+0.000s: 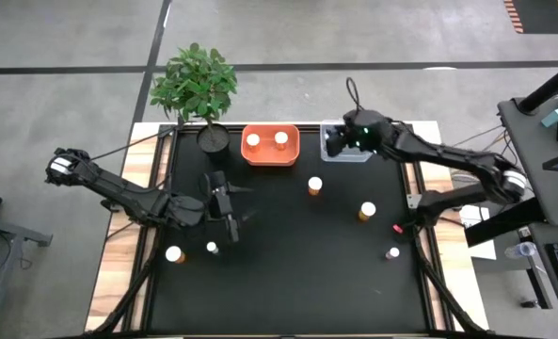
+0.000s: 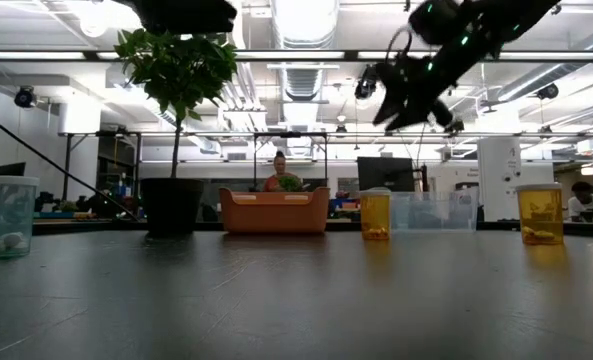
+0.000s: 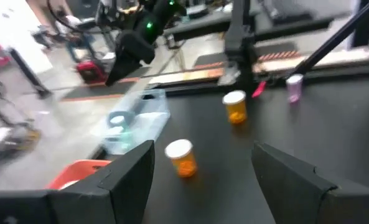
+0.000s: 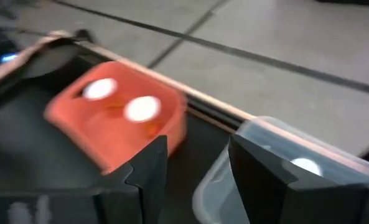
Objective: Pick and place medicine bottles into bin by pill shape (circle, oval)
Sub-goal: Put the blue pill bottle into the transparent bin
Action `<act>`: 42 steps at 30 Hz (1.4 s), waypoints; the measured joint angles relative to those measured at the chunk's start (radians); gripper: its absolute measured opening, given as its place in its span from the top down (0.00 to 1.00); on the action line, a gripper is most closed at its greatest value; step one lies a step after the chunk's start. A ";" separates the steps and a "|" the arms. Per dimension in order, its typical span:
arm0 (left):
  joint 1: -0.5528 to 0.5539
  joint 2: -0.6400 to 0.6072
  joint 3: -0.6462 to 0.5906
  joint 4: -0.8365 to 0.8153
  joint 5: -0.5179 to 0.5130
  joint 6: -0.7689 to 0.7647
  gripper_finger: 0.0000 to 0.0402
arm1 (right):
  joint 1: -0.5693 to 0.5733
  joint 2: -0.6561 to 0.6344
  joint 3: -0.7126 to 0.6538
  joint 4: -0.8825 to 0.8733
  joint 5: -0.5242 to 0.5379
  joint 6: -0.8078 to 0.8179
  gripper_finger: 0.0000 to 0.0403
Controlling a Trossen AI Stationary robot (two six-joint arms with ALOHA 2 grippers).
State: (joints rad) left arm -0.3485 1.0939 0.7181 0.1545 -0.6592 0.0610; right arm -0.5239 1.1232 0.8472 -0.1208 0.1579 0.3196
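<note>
Near bottle (image 2: pixel 13 215): foreground, untouched.
R gripper (image 1: pixel 339 139): over clear bin (image 1: pixel 346 153), jaws apart, empty; drop looks done.
L gripper (image 1: pixel 230 202): mid-table, jaws apart, empty.
Next: fetch amber bottle (image 1: pixel 314 185).

Grey concrete floor (image 1: pixel 71 38) with dark seam lines surrounds the black table (image 1: pixel 288 245). Beyond it, an open workshop has ceiling light strips (image 2: pixel 296 55), exposed ducts (image 2: pixel 311 85), and desks with monitors (image 2: pixel 381 172).

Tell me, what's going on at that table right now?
Right gripper over clear bin, fingers open, empty. Left gripper open, waiting mid-table. Two bottles in orange bin; amber bottles loose on mat. Nothing in the way.
</note>
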 joint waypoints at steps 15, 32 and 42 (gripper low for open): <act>-0.029 0.095 0.002 0.019 0.121 -0.425 0.38 | 0.375 -0.167 -0.153 0.135 0.002 -0.203 0.63; -0.029 0.236 0.299 -0.452 0.337 -0.823 0.38 | 0.470 -0.233 -0.290 0.339 0.000 -0.296 0.63; -0.043 0.338 0.410 -0.721 0.692 -1.214 0.38 | 0.470 -0.316 -0.338 0.332 0.000 -0.296 0.63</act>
State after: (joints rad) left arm -0.3917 1.4317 1.1283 -0.5668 0.0328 -1.1528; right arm -0.0544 0.8069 0.5096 0.2115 0.1577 0.0232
